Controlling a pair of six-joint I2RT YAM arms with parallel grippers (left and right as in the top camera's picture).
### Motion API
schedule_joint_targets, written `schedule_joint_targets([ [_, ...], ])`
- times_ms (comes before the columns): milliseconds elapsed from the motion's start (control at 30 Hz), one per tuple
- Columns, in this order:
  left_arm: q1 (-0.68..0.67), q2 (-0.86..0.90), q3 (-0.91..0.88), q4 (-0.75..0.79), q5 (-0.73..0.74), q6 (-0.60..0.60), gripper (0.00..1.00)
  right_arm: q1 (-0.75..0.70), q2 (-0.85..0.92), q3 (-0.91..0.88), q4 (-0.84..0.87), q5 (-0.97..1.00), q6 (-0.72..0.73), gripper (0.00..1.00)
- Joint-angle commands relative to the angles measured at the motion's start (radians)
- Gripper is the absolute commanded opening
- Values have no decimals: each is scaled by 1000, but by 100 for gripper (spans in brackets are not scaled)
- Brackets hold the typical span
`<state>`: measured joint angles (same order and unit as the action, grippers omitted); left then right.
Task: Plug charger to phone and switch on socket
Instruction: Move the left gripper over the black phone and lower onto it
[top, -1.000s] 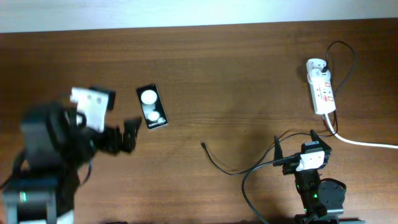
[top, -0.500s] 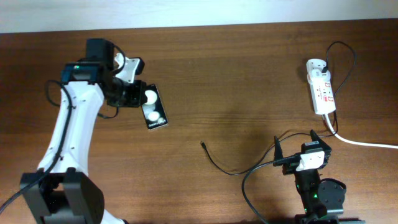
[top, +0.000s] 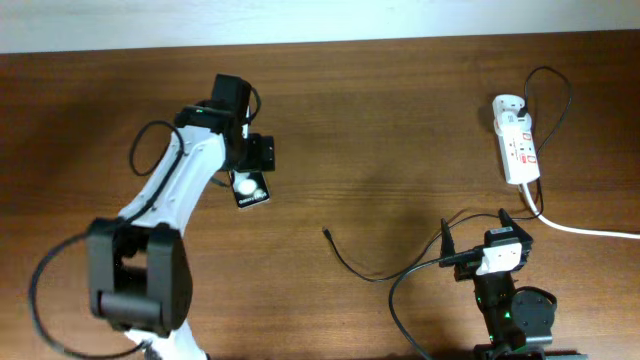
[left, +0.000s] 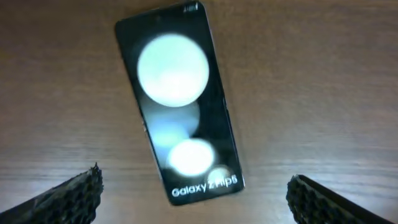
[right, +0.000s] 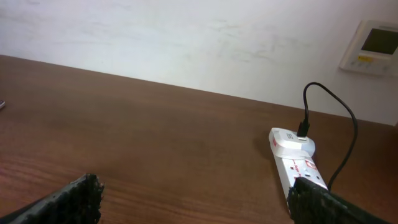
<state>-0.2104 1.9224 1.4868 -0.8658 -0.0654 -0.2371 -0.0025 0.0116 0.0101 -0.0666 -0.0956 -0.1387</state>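
Overhead: left pincer (top: 257, 158) spread above phone (top: 249, 190); table (top: 380, 120) showing straight far edge.

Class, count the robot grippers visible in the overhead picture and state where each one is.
2. The left gripper hangs open above the far end of the phone, left of centre. The right gripper sits open at lower right, below the socket in frame. None looks hidden.

white left arm (top: 172, 188) stretches forward, its black two-finger tool (top: 258, 158) spread wide, facing down; black right tool (top: 474, 230) spread too, arm folded.
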Motion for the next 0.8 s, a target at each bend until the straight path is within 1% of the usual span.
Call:
schedule_joint_targets([
  [0, 2, 107, -8, 91, 5, -21, 99, -6, -5, -5, -5, -2, 0, 99],
  [33, 2, 145, -8, 96, 5, -21, 99, -6, -5, -5, -5, -2, 0, 99],
  [133, 2, 182, -8, 134, 5, -22, 99, -6, -5, -5, -5, -2, 0, 98],
  [200, 2, 211, -11, 141, -14, -63, 99, -6, -5, -5, -5, -2, 0, 99],
  [300, 2, 221, -13, 140, -19, -67, 99, -6, -5, -5, -5, -2, 0, 99],
  [333, 4, 221, -13, 144, -56, -112, 99, -6, -5, -5, -5, -2, 0, 99],
  [367, 7, 221, -13, 166, -90, -129, 99, -6, -5, -5, -5, -2, 0, 99],
  [467, 14, 220, -7, 218, -93, -129, 99, -6, -5, -5, -5, -2, 0, 99],
  [567, 20, 220, 51, 193, -93, -129, 99, -6, -5, -5, -5, -2, 0, 99],
  [700, 38, 220, 55, 173, -93, -159, 99, -6, -5, -5, -5, -2, 0, 99],
  [767, 43, 221, 54, 140, -132, -165, 99, -6, -5, -5, -5, -2, 0, 99],
])
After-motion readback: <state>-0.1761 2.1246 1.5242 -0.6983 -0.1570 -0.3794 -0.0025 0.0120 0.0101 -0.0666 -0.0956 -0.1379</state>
